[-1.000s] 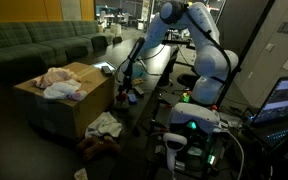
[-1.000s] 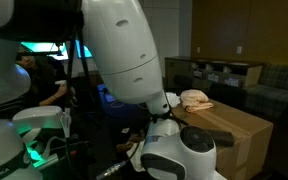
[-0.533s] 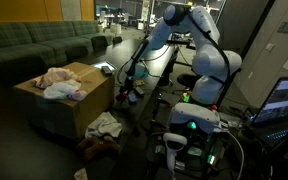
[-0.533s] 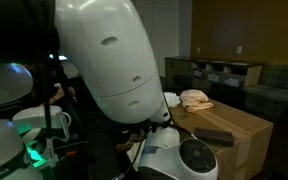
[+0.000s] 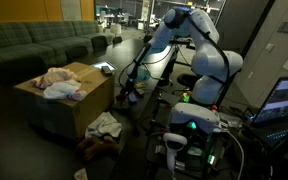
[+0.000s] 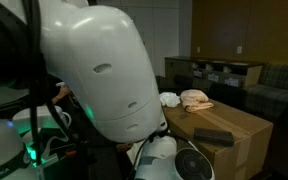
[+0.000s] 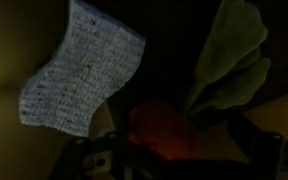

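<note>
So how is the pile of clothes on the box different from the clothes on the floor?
The pile on the box sits high on top of the cardboard box; the clothes on the floor lie low beside it. The pile on the box looks pink and white and bigger; the clothes on the floor look pale and smaller. Both are crumpled, not folded.

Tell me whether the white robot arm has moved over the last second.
Yes: the white robot arm has moved slightly downward, still beside the brown cardboard box.
</note>
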`<state>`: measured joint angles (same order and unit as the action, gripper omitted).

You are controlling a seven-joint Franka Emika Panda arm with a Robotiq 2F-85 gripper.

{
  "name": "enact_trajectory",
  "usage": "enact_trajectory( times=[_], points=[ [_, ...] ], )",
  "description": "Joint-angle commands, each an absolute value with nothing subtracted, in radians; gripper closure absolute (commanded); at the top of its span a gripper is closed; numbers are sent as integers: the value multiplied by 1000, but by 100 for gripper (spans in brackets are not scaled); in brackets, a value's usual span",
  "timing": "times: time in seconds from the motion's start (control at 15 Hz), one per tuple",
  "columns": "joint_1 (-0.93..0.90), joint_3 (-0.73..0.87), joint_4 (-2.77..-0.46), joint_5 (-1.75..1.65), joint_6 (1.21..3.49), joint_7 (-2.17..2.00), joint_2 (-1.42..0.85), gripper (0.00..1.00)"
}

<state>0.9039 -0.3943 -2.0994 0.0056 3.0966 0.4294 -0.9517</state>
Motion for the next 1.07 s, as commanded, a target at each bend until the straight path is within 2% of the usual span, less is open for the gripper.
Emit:
enact_trajectory(
  times=[0.0, 0.8, 0.87, 0.93, 1.0],
  points=[
    [945, -439, -2093, -50, 3137, 423, -978, 0],
    [886, -407, -2043, -94, 3240, 349, -1050, 0],
    [882, -405, -2037, -96, 3248, 339, -1057, 2],
    [875, -399, -2032, -96, 3259, 326, -1062, 26],
    [871, -396, -2028, -95, 3268, 313, -1066, 27]
  ],
)
